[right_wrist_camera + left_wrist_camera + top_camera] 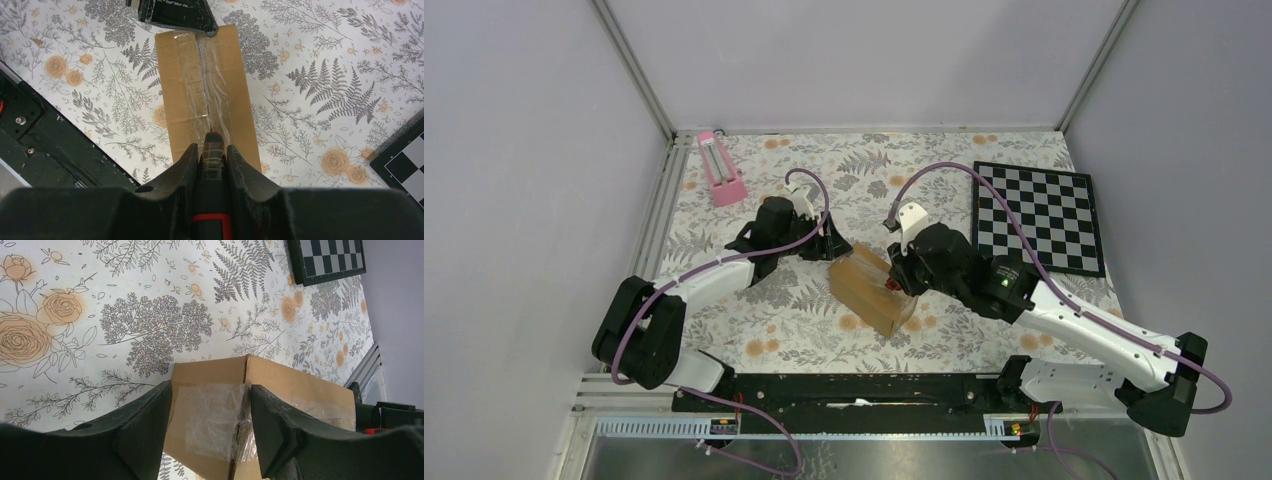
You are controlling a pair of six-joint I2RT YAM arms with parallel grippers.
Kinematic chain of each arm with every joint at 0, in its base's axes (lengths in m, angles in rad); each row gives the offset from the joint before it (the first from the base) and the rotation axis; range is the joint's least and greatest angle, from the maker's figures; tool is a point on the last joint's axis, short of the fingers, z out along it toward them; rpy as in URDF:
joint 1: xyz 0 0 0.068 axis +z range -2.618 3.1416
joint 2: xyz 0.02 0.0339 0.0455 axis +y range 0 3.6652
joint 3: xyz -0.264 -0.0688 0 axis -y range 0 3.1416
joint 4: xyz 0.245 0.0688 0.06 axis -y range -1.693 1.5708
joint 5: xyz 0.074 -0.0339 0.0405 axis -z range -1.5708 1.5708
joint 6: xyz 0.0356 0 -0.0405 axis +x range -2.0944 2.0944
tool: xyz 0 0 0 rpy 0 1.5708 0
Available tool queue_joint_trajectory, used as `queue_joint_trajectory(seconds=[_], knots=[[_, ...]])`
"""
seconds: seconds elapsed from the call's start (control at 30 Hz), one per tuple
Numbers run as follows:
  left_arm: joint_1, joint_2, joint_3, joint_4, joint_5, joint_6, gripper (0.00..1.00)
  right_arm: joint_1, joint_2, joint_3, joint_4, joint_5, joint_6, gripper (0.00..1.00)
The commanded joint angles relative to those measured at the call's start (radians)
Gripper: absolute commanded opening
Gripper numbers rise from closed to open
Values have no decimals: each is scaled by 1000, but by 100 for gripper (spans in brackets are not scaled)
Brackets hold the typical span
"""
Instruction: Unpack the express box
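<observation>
Small rectangular brown cardboard express box (pixel 871 290) held tilted above the floral-patterned worktop (pixel 804 320), between the two pincers. Left pincer (pixel 210 390) straddles the box's end nearest it, fingers pressed against both sides, pinching it steady. Right pincer (pixel 212 150) is clamped on a black stick-shaped cutting tool with a red band (pixel 212 200), whose tip rests just ahead on the clear-taped centre seam (pixel 210 75). The carton is probably light and stiff, but the glossy tape is slick, so hold it by bare cardboard at the end walls; the flaps may buckle under pressure.
</observation>
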Motion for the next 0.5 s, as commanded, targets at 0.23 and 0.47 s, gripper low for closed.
queue_joint_trajectory(seconds=[0.23,0.47], knots=[[64,38,7,-93,-281,71,61,5,-50,-15,-261,-39,25,0],[71,73,187,-238,-253,78,67,5,-6,-37,-138,-31,74,0]])
